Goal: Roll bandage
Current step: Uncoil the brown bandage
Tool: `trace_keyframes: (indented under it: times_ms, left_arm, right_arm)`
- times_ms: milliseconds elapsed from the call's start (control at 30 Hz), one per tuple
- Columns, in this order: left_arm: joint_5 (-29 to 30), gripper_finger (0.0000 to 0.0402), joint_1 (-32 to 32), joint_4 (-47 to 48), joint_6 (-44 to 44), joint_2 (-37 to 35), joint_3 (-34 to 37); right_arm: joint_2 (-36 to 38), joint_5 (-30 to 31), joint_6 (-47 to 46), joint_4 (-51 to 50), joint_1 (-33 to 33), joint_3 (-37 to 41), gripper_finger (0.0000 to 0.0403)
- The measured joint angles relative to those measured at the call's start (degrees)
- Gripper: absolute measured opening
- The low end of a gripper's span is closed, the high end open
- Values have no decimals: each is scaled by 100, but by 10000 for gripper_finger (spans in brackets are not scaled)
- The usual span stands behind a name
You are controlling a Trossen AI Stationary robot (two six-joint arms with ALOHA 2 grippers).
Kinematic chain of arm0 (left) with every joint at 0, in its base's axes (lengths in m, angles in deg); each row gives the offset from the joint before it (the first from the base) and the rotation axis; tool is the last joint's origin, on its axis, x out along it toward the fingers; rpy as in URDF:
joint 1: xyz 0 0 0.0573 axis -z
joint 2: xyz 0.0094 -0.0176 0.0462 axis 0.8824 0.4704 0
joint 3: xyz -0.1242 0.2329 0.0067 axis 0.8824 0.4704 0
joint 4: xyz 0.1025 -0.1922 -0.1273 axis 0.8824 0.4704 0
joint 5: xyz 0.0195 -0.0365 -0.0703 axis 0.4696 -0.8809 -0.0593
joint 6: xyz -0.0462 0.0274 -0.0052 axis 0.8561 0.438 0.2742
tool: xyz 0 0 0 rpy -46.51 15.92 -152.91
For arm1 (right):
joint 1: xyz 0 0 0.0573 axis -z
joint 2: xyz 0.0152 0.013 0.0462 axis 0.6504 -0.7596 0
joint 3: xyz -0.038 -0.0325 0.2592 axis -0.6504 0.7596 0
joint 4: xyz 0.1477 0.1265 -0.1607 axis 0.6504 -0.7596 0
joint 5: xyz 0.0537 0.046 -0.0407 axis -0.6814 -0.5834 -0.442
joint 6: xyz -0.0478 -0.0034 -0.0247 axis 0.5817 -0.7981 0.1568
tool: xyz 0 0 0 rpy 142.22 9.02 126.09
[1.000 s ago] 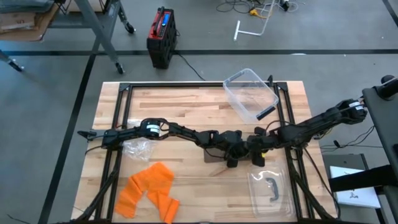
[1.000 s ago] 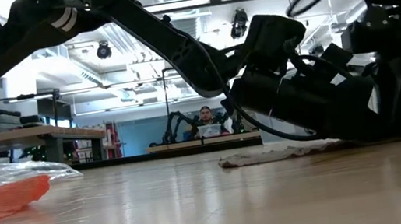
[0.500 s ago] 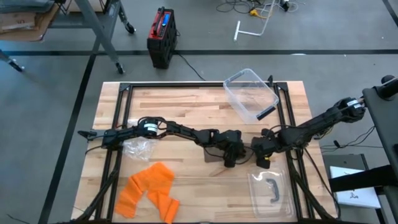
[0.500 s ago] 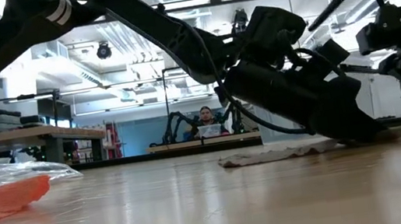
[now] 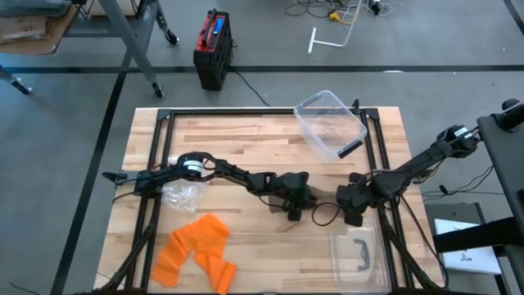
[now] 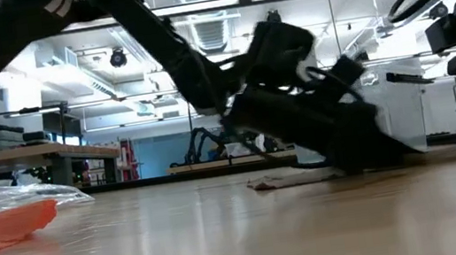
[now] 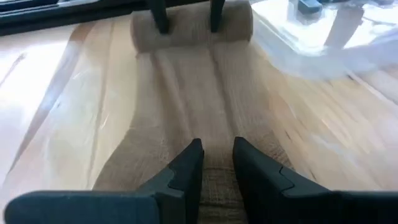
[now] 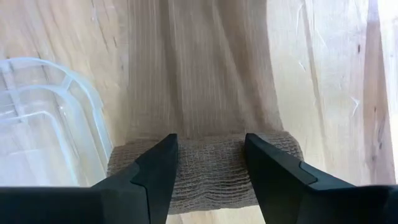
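Right now the tan cloth bandage [image 5: 315, 211] lies flat in the middle of the high view, with its rolled end [image 8: 205, 168] under the right gripper's [image 8: 208, 163] fingers. The left gripper [image 7: 216, 163] has its fingers close together, pinning the flat end. To roll well, I think the right one should turn slowly and keep the strip tight and straight.

wooden table [image 5: 246, 139], bandage [image 7: 205, 124], orange cloth [image 5: 196, 250], clear tub [image 5: 330, 123]

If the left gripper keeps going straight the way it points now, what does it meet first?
Likely the rolled end of the bandage, under the right gripper. The left gripper rests on the flat strip leading straight to it.
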Motion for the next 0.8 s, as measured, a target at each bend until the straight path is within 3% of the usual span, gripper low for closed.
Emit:
trace_keyframes:
  times_ms: [233,433,633,800]
  left_arm:
    - [32,78,-110,-95,-45,-818,1281]
    - [164,66,-155,-180,-71,-1216,1906]
    - [171,65,-158,-39,11,-1359,1996]
    - [181,59,-162,211,33,-1397,1588]
  right_arm:
    - [2,56,-87,-22,-34,0,183]
    - [2,144,-77,9,-38,11,183]
    - [-13,293,-90,166,-33,22,183]
    - [-17,487,-151,248,-23,26,183]
